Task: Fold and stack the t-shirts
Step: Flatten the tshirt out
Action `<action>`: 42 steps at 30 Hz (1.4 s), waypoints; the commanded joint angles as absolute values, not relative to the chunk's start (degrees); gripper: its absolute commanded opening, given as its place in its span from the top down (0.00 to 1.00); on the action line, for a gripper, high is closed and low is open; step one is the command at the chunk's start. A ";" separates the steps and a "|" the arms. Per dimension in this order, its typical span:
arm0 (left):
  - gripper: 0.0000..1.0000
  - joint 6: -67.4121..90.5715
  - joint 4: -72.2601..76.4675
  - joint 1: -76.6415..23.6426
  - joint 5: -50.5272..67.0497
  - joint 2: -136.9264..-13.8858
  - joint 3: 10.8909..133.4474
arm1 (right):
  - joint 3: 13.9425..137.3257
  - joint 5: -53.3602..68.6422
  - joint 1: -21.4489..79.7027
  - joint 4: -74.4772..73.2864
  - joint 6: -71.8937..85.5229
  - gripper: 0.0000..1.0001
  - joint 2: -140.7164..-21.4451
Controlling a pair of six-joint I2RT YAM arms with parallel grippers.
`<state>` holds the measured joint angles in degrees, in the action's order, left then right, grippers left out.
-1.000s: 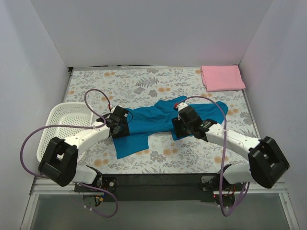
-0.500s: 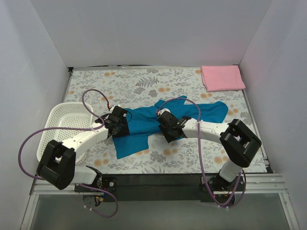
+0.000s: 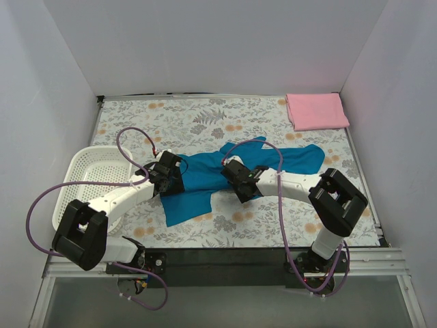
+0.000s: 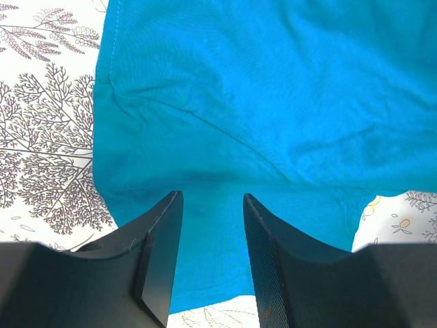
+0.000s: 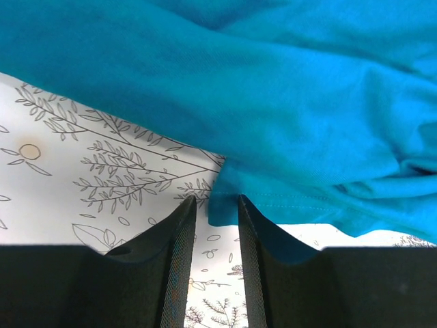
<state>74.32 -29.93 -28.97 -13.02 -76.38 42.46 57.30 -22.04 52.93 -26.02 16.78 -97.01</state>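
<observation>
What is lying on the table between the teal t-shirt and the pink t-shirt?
Nothing. In the top view, only bare flower-patterned table shows between the teal t-shirt and the pink t-shirt.

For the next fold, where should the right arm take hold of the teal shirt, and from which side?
Probably take the teal shirt by its stitched near hem, coming in low from the near side. That edge lies free and thin on the tablecloth; the middle is spread mostly flat with nothing to pinch. The right gripper sits open, fingers either side of a hem corner.
</observation>
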 commanded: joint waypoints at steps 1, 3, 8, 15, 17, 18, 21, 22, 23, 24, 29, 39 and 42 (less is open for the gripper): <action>0.60 74.44 -29.53 -28.83 -13.62 -74.36 41.92 | 55.37 -25.57 53.09 -31.02 18.63 0.63 -97.73; 0.60 74.44 -29.53 -28.83 -13.54 -74.36 41.84 | 55.46 -26.01 53.17 -31.46 18.63 0.63 -97.73; 0.60 74.27 -29.53 -28.83 -13.54 -74.53 41.92 | 55.81 -24.70 53.09 -31.55 18.46 0.62 -99.75; 0.60 74.27 -29.62 -28.83 -13.54 -74.71 41.92 | 55.72 -23.73 53.17 -31.55 18.28 0.74 -101.78; 0.60 74.27 -29.62 -28.83 -13.27 -74.62 41.92 | 55.64 -23.64 53.17 -31.64 18.11 0.78 -102.13; 0.60 74.27 -29.62 -28.83 -12.92 -74.62 41.84 | 55.63 -23.64 53.09 -31.64 17.84 0.81 -102.22; 0.60 74.62 -29.79 -28.83 -13.01 -73.92 42.01 | 55.72 -23.82 53.09 -32.08 17.40 0.92 -101.78; 0.60 74.88 -29.88 -28.83 -13.01 -73.22 41.92 | 55.90 -24.17 53.00 -32.34 17.23 0.99 -101.52; 0.59 75.32 -30.67 -28.83 -13.36 -72.69 42.01 | 55.99 -24.43 53.00 -33.04 17.14 0.99 -100.82; 0.48 77.06 -31.37 -28.83 -13.27 -72.25 42.01 | 56.33 -24.61 53.00 -33.57 16.79 0.99 -100.38; 0.41 82.78 -38.73 -28.83 -13.10 -69.61 42.19 | 56.43 -24.44 53.09 -36.73 15.47 0.99 -95.20; 0.50 91.58 -53.78 -28.92 -13.36 -69.86 42.54 | 52.39 -21.10 53.17 -36.31 13.89 0.99 -82.45; 0.58 92.98 -54.32 -29.18 -12.57 -71.80 41.67 | 50.72 -19.43 53.17 -33.76 13.27 0.99 -80.95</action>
<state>89.89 -50.98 -28.99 -12.80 -70.39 42.35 52.82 -21.54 53.21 -36.27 14.39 -83.02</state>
